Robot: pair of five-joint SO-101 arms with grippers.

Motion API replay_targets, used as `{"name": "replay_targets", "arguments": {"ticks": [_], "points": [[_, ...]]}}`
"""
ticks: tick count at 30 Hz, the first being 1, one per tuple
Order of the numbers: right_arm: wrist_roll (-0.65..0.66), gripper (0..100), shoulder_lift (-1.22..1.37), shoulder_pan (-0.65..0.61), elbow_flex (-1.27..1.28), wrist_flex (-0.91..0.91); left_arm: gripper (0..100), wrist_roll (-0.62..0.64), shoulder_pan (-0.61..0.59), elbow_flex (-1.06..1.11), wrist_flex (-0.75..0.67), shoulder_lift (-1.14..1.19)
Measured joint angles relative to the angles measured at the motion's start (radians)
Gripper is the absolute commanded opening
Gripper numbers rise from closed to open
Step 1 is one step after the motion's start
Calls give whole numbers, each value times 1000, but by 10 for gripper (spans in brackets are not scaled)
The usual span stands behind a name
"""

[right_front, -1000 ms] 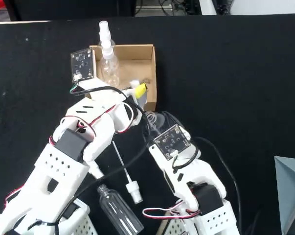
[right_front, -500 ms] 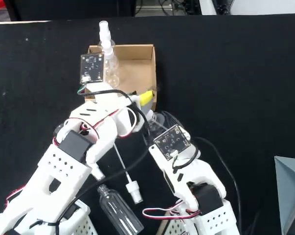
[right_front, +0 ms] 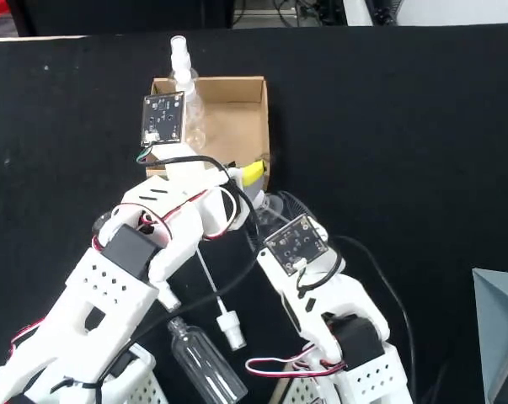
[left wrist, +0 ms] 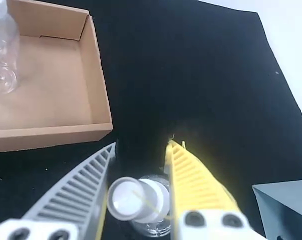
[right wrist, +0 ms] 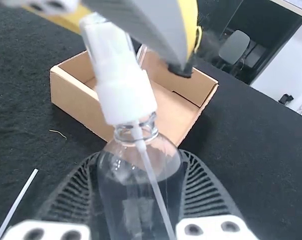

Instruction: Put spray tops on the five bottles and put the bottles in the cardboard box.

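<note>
My right gripper (right wrist: 140, 162) is shut on a clear bottle (right wrist: 133, 182), held upright just in front of the cardboard box (right wrist: 188, 107). My left gripper (left wrist: 140, 149), with one grey and one yellow finger, is part open around a white spray top (left wrist: 134, 201) at the bottle's mouth. The spray top (right wrist: 121, 87) leans slightly, and its tube runs down inside the bottle. From above, both grippers meet at the box's near right corner (right_front: 262, 181). A capped bottle (right_front: 184, 88) stands in the box's far left corner.
A loose open bottle (right_front: 205, 364) and a loose spray top with a long tube (right_front: 228, 324) lie on the black table between the arm bases. A grey object (right_front: 498, 328) sits at the right edge.
My left arm has moved only slightly, right and down, and its gripper has opened wider. The right arm has stayed in place.
</note>
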Motion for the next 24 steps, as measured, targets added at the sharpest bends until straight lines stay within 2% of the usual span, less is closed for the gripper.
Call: {"name": "replay_targets", "arguments": {"ticks": [10, 17, 24], "points": [[0, 39, 0, 0, 0, 0, 142, 0, 0, -20, 0, 0], [0, 39, 0, 0, 0, 0, 141, 0, -63, -46, 0, -5], [0, 39, 0, 0, 0, 0, 145, 0, -130, -48, 0, -138]]}}
